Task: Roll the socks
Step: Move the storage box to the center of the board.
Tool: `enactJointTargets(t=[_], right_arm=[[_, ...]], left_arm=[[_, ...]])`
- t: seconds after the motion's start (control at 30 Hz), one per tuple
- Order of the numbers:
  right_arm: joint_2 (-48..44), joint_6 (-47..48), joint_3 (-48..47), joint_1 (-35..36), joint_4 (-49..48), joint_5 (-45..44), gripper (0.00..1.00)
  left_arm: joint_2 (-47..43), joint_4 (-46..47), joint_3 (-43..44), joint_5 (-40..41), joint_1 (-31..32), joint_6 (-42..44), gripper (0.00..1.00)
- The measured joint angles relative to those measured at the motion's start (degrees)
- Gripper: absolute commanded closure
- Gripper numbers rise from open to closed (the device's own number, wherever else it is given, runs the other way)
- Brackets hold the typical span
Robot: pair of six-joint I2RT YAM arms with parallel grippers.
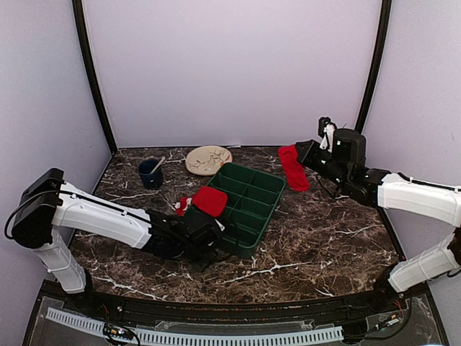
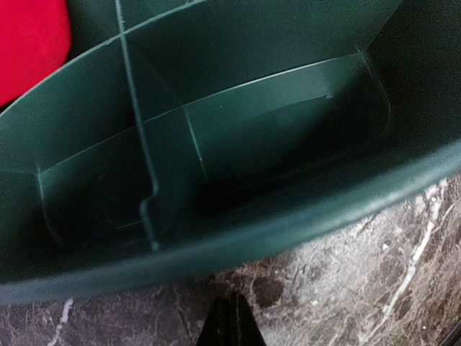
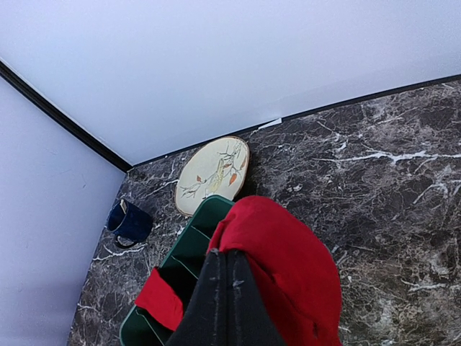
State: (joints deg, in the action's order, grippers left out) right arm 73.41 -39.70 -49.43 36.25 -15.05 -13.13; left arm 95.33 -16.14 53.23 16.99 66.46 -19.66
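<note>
One red sock (image 1: 293,166) hangs from my right gripper (image 1: 301,151), which is shut on its top end and holds it above the table, right of the tray; it also shows in the right wrist view (image 3: 288,267) draped over the closed fingers (image 3: 227,288). The other red sock (image 1: 208,200) lies over the left rim of the green tray (image 1: 248,238), its small white patterned end (image 1: 185,205) off the rim; it shows in the left wrist view (image 2: 29,43) too. My left gripper (image 2: 232,317) is shut and empty, low on the table at the tray's near wall.
The green tray (image 2: 238,231) has several compartments. A cream plate (image 1: 209,159) and a dark blue cup (image 1: 150,174) with a spoon stand at the back left. Grey walls enclose the marble table.
</note>
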Motion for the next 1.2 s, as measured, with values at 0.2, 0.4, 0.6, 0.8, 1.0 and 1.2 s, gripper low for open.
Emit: enactJointTargets(t=[0.2,0.4,0.6,0.8,1.0,1.2], right_arm=[[-0.02,0.26,-0.31,-0.13,0.79,-0.22,1.0],[-0.02,0.44,-0.42,-0.42,1.49,-0.26,1.0],[-0.02,0.48,-0.68,-0.7,1.6,-0.37,1.0],[0.0,0.72,-0.83,-0.96,1.64,-0.81,1.0],[-0.02,1.36,-0.83,-1.18,2.01,-1.57,1.0],[-0.02,1.6,-0.83,-1.31,2.34,-2.03,1.0]], left_arm=[[5.4,5.22,1.84,-0.55,-3.43,3.87,1.0],[7.96,9.77,3.41,-1.62,-7.15,7.3,1.0],[12.44,13.88,8.37,-3.13,-8.5,11.78,1.0],[17.68,17.7,14.53,-6.1,-9.44,14.62,1.0],[22.91,20.28,20.24,-9.05,-13.55,15.58,1.0],[28.09,22.14,26.64,-12.07,-18.05,16.48,1.0]])
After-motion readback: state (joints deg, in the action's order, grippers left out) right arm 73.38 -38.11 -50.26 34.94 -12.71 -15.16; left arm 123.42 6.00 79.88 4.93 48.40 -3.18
